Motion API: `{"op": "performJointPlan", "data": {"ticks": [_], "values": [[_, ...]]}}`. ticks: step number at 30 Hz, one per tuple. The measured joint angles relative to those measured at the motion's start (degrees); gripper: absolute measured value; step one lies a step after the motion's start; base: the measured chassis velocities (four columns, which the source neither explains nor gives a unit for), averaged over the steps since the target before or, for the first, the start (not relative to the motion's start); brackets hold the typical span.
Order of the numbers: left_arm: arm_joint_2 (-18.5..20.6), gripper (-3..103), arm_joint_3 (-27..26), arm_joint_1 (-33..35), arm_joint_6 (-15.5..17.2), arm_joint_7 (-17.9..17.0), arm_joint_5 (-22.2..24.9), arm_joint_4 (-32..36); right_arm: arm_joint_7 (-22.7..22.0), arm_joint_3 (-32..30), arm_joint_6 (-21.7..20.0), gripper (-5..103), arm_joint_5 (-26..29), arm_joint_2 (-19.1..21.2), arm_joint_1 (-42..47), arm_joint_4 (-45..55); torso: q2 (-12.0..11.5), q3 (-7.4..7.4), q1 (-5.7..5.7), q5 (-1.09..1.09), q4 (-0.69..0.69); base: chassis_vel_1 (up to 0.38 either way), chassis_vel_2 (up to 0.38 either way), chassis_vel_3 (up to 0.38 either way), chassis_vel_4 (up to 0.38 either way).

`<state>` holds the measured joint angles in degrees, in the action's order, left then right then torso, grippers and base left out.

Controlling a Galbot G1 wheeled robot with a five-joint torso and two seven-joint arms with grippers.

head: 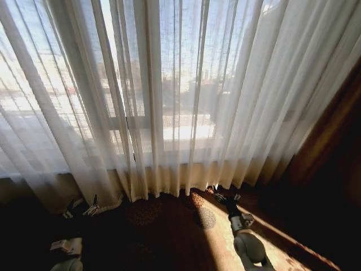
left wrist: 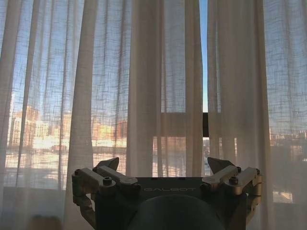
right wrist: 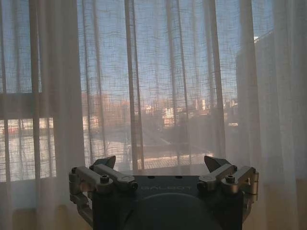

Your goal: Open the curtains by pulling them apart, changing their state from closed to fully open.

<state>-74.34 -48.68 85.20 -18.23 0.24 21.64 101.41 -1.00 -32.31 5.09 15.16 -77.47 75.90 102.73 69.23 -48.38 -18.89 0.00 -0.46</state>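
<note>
You are facing the curtains (head: 169, 96), sheer white-cream panels that hang in vertical pleats from the top of the head view down to the floor (head: 180, 237), drawn across the whole window with daylight and a blurred row of buildings showing through the weave. In your left wrist view a narrow slit shows between two panels (left wrist: 163, 86), with a strip of sky and a dark piece of window frame (left wrist: 205, 125) visible in it — otherwise the fabric covers the glass. A dark brown drape (head: 333, 141) hangs at the right edge of the head view, beside the sheer panels. Your left tool (head: 80, 208) sits low at the left of the floor area, close to the curtain hem, and in its own wrist view (left wrist: 163, 165) the fingers (left wrist: 108, 176) stand spread wide, with nothing between them and the fabric some way ahead. Your right tool (head: 225, 199) is low on the right, over a sunlit patch of the dark patterned floor, its tip just short of the hem; in its wrist view (right wrist: 163, 163) the fingers (right wrist: 109, 175) are likewise spread apart and empty, pointing at the pleats (right wrist: 158, 86). Neither tool touches the curtains, and both panels hang straight, beige where the folds bunch near the floor.
</note>
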Motion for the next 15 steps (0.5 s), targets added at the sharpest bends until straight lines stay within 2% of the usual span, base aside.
{"op": "performJointPlan", "data": {"ticks": [15], "values": [[0.0,100,0.0,0.0,0.0,0.0,0.0,0.0,1.5,-0.71,-0.18,100,-0.39,-0.62,0.21,0.16,0.0,0.0,0.0,0.0,0.0,0.0,0.0,0.0,0.0]]}}
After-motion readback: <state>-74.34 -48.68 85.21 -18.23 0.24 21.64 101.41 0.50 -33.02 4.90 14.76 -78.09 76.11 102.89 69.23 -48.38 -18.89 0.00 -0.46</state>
